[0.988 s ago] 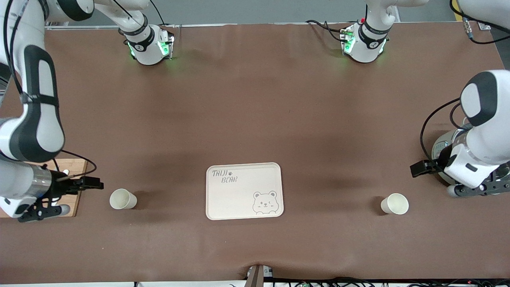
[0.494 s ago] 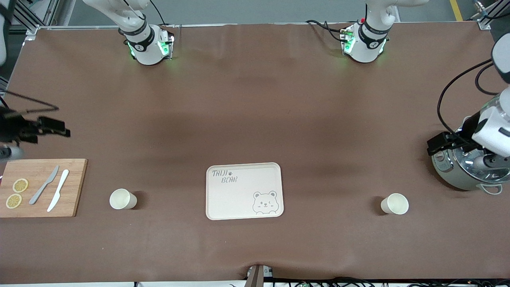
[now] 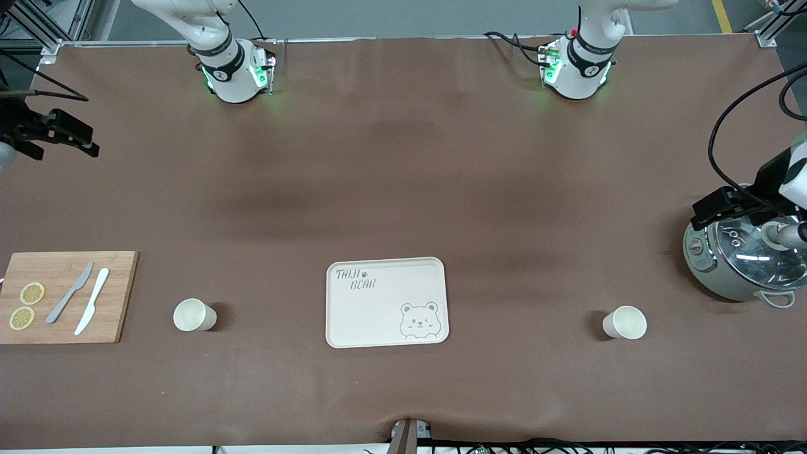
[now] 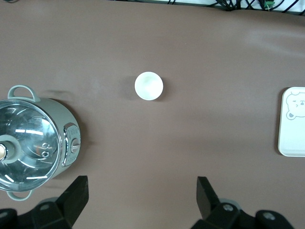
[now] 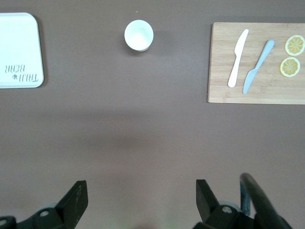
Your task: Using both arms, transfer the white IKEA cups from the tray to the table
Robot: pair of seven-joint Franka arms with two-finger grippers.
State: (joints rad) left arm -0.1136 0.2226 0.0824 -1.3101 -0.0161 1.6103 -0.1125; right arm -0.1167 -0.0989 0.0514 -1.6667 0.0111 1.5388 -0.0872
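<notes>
Two white cups stand upright on the brown table, one on each side of the cream bear tray (image 3: 386, 301). One cup (image 3: 194, 314) is toward the right arm's end, also in the right wrist view (image 5: 138, 35). The other cup (image 3: 625, 322) is toward the left arm's end, also in the left wrist view (image 4: 148, 86). My right gripper (image 3: 60, 135) is open and empty, up in the air over bare table at the right arm's end. My left gripper (image 3: 725, 205) is open and empty, up over bare table beside the pot. Both tray and grippers hold nothing.
A wooden board (image 3: 120, 296) with two knives and two lemon slices lies at the right arm's end, beside the nearby cup. A grey pot with a glass lid (image 3: 744, 261) stands at the left arm's end. Both arm bases stand along the table's back edge.
Both grippers have risen and drawn back from the cups toward the table's ends. The right arm uncovered the wooden board; the left arm uncovered the pot. The cups and tray have not moved.
</notes>
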